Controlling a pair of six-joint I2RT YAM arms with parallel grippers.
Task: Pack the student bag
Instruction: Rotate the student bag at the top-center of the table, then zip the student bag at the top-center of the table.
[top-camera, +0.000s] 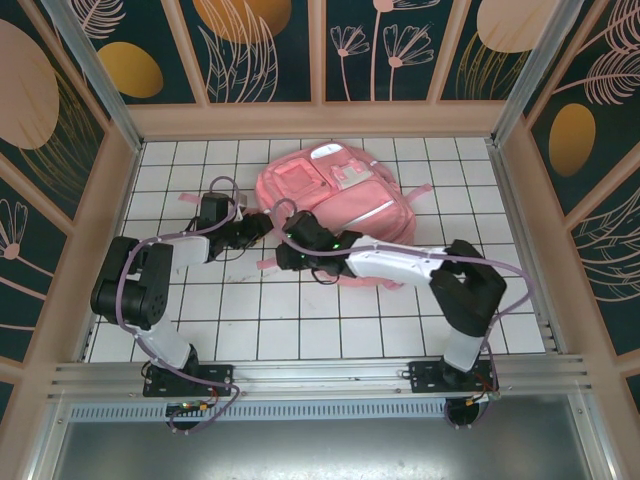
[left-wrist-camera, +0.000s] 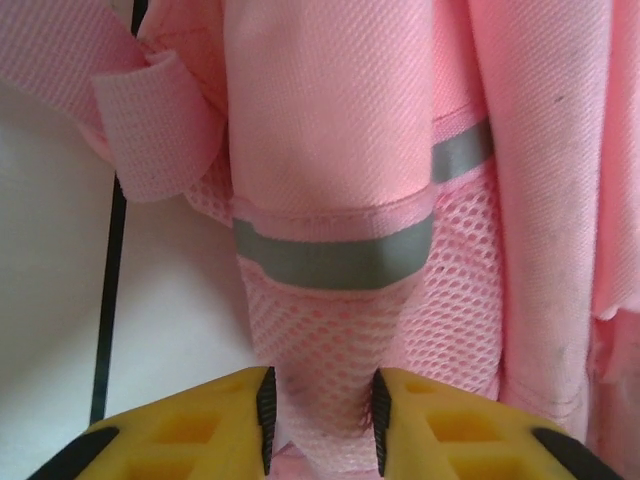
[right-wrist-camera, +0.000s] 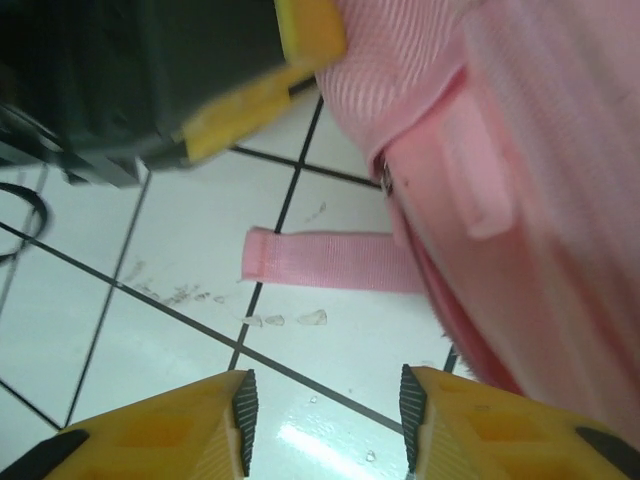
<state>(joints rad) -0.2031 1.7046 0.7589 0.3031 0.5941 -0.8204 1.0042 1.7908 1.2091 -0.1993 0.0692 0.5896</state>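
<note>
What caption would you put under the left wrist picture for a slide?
The left hand pinches pink mesh of the student bag, just below a grey strip.

top: overhead, looking down, far | wrists: close, low | shared: student bag (top-camera: 335, 195)

Near edge of student bag (top-camera: 335, 195) behind right arm (top-camera: 400, 262)

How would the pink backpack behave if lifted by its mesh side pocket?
Probably floppy: the student bag lies slumped flat, and its mesh pocket bunches in the left gripper. It would likely sag and drag rather than rise whole. The loose strap may trail.
</note>
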